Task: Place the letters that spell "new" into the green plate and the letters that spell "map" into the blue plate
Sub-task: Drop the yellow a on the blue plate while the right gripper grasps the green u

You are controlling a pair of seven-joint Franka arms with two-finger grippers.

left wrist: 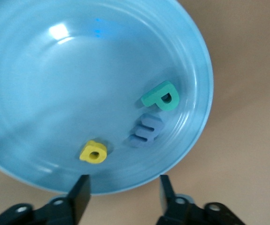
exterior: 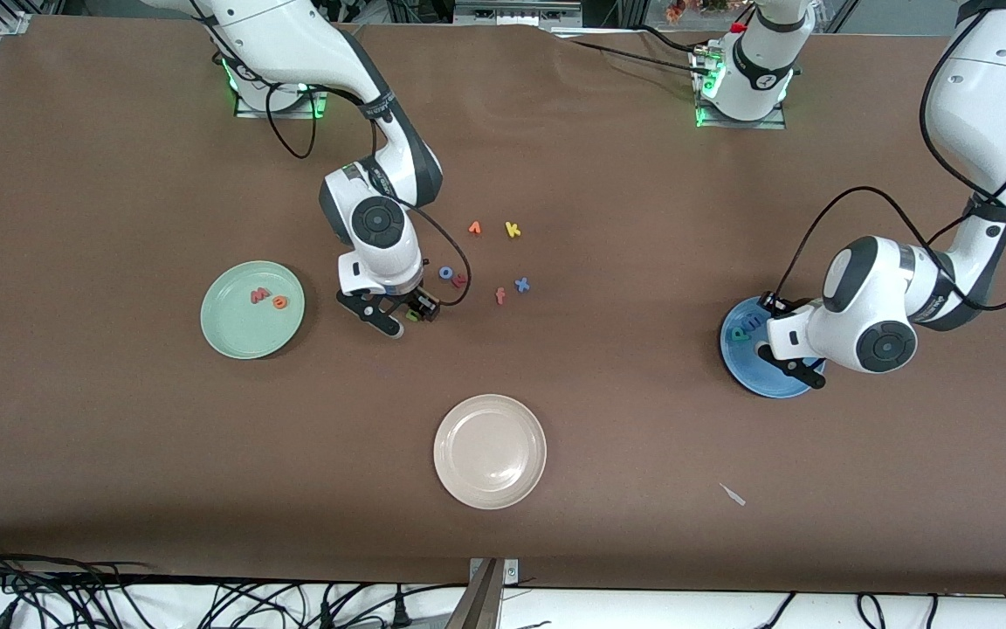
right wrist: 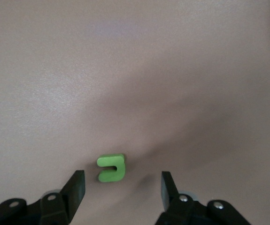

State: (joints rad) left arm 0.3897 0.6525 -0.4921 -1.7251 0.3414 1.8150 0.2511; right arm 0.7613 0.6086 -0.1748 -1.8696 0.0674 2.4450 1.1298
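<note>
Green "n" (right wrist: pixel 111 168) lies on bare bench between the right tool's (right wrist: pixel 123 186) wide fingers, untouched. Left tool (left wrist: pixel 123 188), wide and empty, hides part of the blue plate (exterior: pixel 734 358) holding "m", "a", "p".

- The blue plate (left wrist: pixel 41 84) looked like glossy plastic to me, with bright glints and faint concentric rings in its bowl.
- The teal "p" (left wrist: pixel 161 96), blue "m" (left wrist: pixel 146 130) and yellow "a" (left wrist: pixel 93 152) read as matt foam with soft edges.
- The green "n" (right wrist: pixel 111 168) had the same dull, foamy look.
- The table (exterior: pixel 643 454) showed a matt brown covering, smooth but faintly creased.
- The green plate (exterior: pixel 232 336) and cream-white plate (exterior: pixel 490 451) seemed smooth plastic with a mild sheen.
- The arm shells (exterior: pixel 870 288) appeared glossy white plastic.
</note>
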